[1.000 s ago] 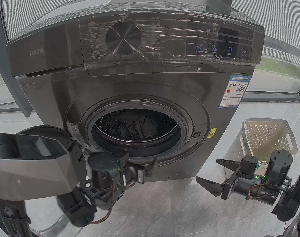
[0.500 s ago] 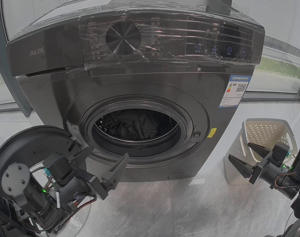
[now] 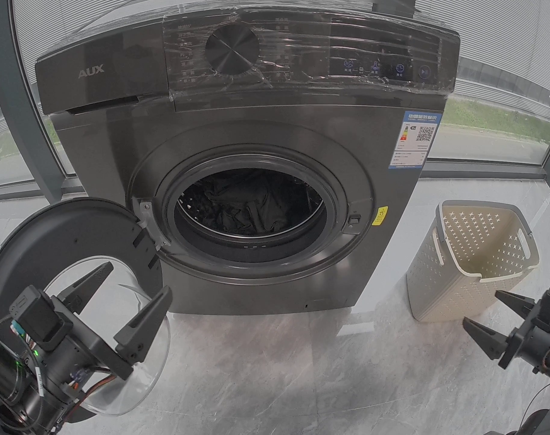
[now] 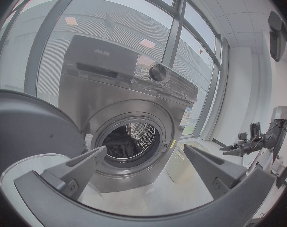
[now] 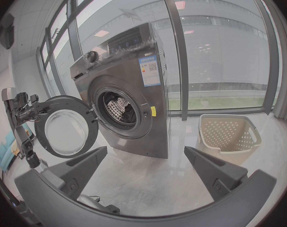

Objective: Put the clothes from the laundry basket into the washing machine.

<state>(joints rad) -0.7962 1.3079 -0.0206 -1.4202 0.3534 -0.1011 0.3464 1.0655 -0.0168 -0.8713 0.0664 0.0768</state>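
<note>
A grey front-loading washing machine stands ahead with its round door swung open to the left. Dark clothes lie inside the drum. The cream laundry basket sits on the floor to the machine's right, and I see nothing inside it. My left gripper hangs open low at the left, in front of the open door, holding nothing. My right gripper is open low at the right, just in front of the basket, also holding nothing.
Grey marbled floor spreads in front of the machine. Tall windows with dark frames stand behind and beside it. The door's glass bowl faces outward at the left.
The head view has drawn back and shifted, so the machine looks smaller. Both arms have pulled back toward me, the left gripper up and to the left, the right gripper up and to the right.
</note>
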